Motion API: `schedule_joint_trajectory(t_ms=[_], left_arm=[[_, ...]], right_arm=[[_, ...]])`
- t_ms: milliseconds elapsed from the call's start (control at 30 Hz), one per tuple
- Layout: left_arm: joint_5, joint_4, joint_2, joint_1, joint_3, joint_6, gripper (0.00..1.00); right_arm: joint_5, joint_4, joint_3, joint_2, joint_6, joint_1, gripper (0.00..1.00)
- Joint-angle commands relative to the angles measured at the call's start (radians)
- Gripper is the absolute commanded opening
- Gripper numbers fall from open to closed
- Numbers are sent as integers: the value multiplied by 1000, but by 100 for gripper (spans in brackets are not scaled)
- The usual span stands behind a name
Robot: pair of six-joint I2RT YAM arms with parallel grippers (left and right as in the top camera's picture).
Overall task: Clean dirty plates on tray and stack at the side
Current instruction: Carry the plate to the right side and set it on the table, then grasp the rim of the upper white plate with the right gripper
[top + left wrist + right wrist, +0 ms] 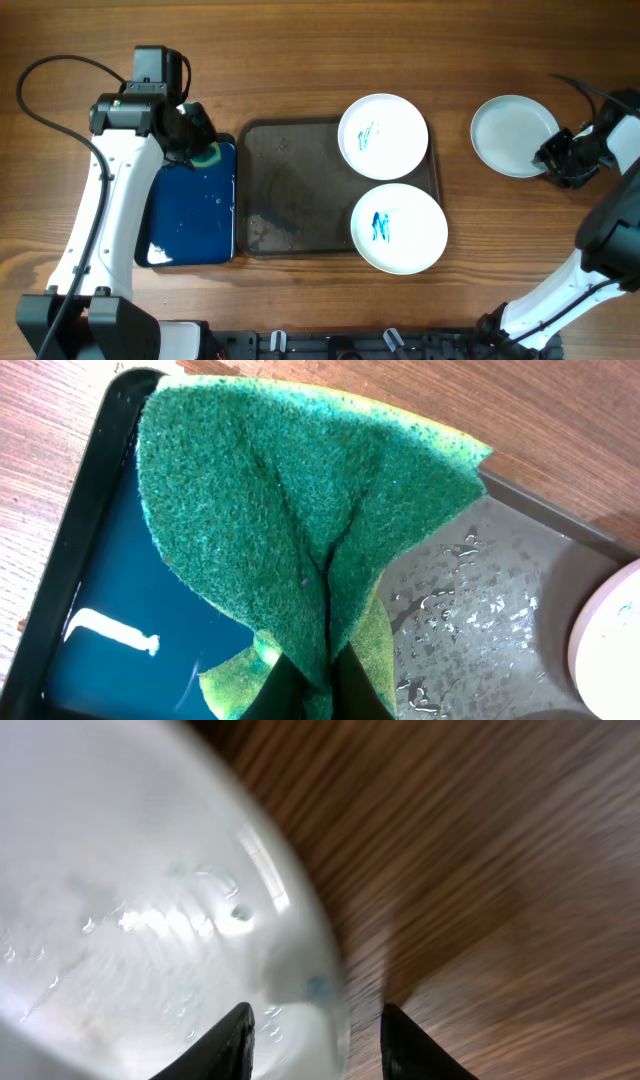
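Note:
The dark grey tray [290,180] holds two white plates with blue scribbles, one at its far right corner [383,137] and one at its near right corner [399,228]. A third plate [512,133], plain white and wet, lies on the table to the right. My right gripper [553,160] is open with the rim of this plate [130,900] between its fingers [315,1020]. My left gripper [195,135] is shut on a folded green sponge [280,510] over the blue tray's far right corner. The grey tray [480,600] is wet.
A smaller glossy blue tray [190,220] with water in it lies left of the grey tray, touching it. A black cable [45,70] loops at the far left. Bare wood table surrounds the clean plate on the right.

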Motion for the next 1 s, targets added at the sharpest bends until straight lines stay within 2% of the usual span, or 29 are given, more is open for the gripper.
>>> schedule_joint_trajectory(t_ms=[0,33,100,200,267,400,500,533,600,633,767,967], left_arm=[[1,5,2,-3,22,8,4],[1,5,2,-4,22,8,4],[1,5,2,-4,22,8,4],[1,5,2,-4,22,8,4],[1,5,2,-4,22,8,4],[1,6,2,-4,22,8,4],[1,5,2,-4,22,9,4],[1,5,2,-4,22,9,4],[1,5,2,-4,22,9,4],[1,5,2,-4,22,9,4],[1,5,2,-4,22,9,4],[1,5,2,-4,22,9,4]], right_arm=[[-68,-51,111,-53,-51,50,47],[-50,-87,159,-80,-54,72,61],[-14,-159,255,-137,-56,120,79],[-18,-203,337,-208,-85,189,85],[-20,-201,337,-250,-87,233,100],[-271,-201,325,-252,-241,296,100],[-302,-198,251,-220,-241,330,100],[-307,-169,194,-205,-255,347,96],[-314,-129,122,-189,-267,372,76],[-314,-109,87,-180,-267,386,75],[-313,24,-47,-156,-266,471,76],[-305,138,-71,-142,-193,536,74]])
